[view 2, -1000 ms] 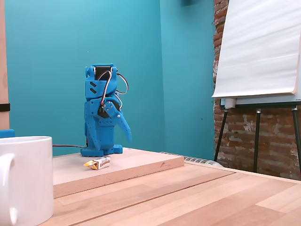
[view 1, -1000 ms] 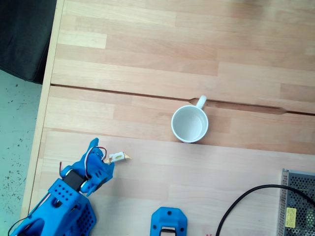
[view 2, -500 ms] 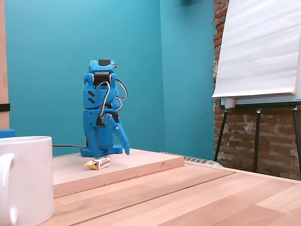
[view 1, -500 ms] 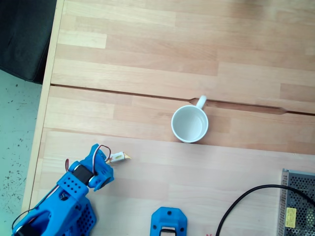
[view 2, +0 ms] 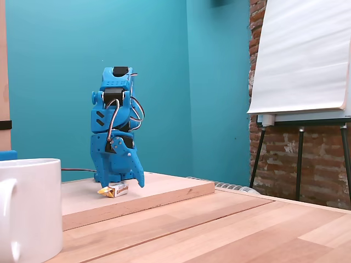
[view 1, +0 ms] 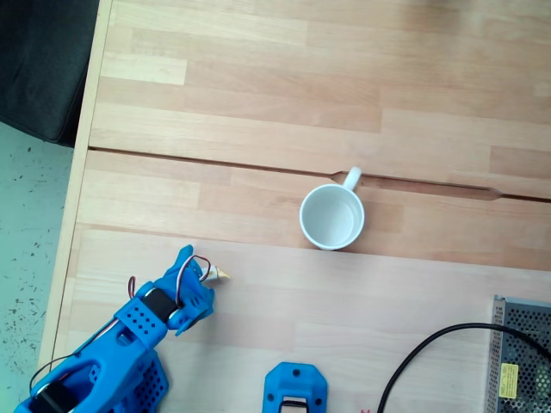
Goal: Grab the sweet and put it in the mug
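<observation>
A: What's been moved vs. half a sec ago?

B: The claw has been brought down and fwd onto the sweet; arm was more upright before. In the top-down fixed view the claw is now seen over most of the sweet, w/ one yellow twisted end and a bit of the white wrapper left showing.

A: Claw state?

B: Fingers are seen parted, one on each side of the sweet in the low fixed view. No grip is seen yet; sweet is lying flat on the raised board.

A: And the mug?

B: Mug hasn't been shifted. It's stood upright on the desk, well apart from the sweet, up and to the right in the top-down view, handle pointed up-right. Nothing is seen inside. In the low view the mug is at near left.
</observation>
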